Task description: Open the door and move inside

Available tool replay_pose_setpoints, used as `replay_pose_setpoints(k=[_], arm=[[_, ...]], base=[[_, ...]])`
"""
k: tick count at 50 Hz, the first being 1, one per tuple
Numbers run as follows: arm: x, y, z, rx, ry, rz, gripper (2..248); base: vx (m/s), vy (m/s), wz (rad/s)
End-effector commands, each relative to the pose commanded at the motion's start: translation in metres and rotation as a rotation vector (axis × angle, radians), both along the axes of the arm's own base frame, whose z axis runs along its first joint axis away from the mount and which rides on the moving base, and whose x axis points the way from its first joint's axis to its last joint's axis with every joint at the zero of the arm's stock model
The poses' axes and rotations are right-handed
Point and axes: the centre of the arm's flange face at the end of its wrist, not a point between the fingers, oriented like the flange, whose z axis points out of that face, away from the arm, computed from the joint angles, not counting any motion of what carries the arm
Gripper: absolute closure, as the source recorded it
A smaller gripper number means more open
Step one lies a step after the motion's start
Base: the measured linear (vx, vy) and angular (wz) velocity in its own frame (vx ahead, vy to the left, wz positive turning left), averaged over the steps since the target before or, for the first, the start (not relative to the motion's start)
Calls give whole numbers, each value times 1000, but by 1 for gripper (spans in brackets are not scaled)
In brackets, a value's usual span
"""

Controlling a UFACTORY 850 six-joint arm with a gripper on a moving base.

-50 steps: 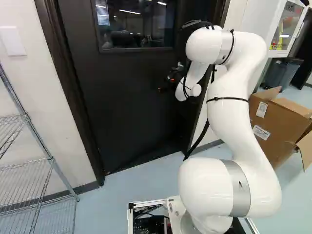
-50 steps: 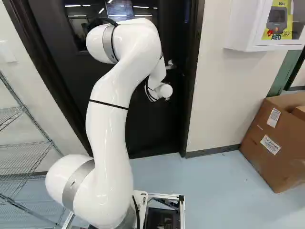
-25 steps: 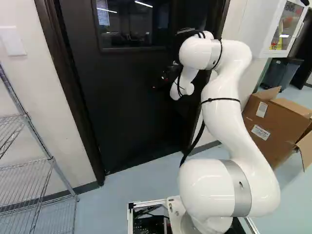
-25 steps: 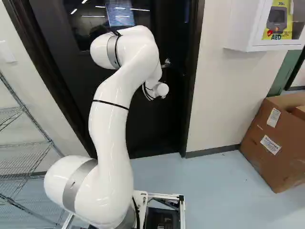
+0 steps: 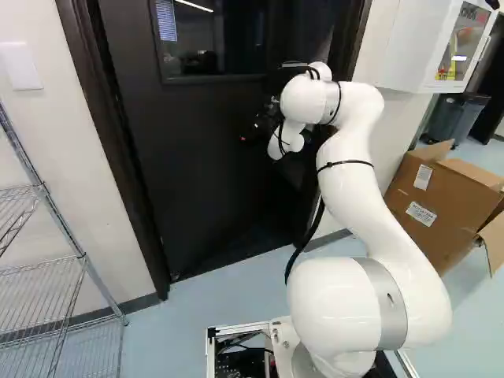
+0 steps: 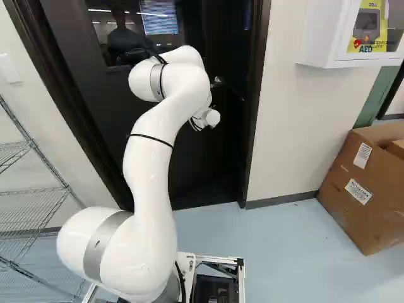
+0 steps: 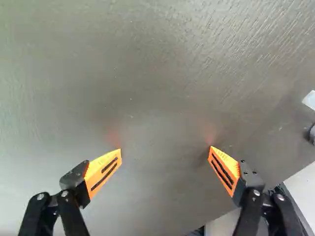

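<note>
The black door (image 5: pixel 185 173) fills the upper middle of the left base view, and its window (image 5: pixel 213 39) sits near the top edge. In the right base view it stands behind the white arm (image 5: pixel 346 177), from the upper left to just right of the middle. I can't tell from these views how far ajar it is, if at all. The silver door handle (image 6: pixel 218 82) shows in the upper middle of the right base view, just above the arm's wrist end.

The gripper (image 5: pixel 250 134) is up at the door, in the upper middle of the left base view. Its 2 fingers stand wide apart, with the door's dark face ahead of their orange pads (image 7: pixel 103 172); whether they touch it, I can't tell.

1 wire shelf (image 5: pixel 83 260) lines the left edge of the left base view. 1 cardboard box (image 6: pixel 363 189) sits at the lower right of the right base view, and 1 white cabinet (image 6: pixel 319 38) hangs at its upper right.
</note>
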Motion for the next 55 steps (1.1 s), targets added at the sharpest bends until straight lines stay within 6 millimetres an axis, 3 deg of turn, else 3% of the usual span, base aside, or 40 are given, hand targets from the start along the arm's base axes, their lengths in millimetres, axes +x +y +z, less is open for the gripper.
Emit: replay_pose_setpoints(k=[17,55], arm=[[-2,3,1,0,3,3,3],[-70,21,16,24,86,-1,3]], base=[[0,0,0],[0,0,0]])
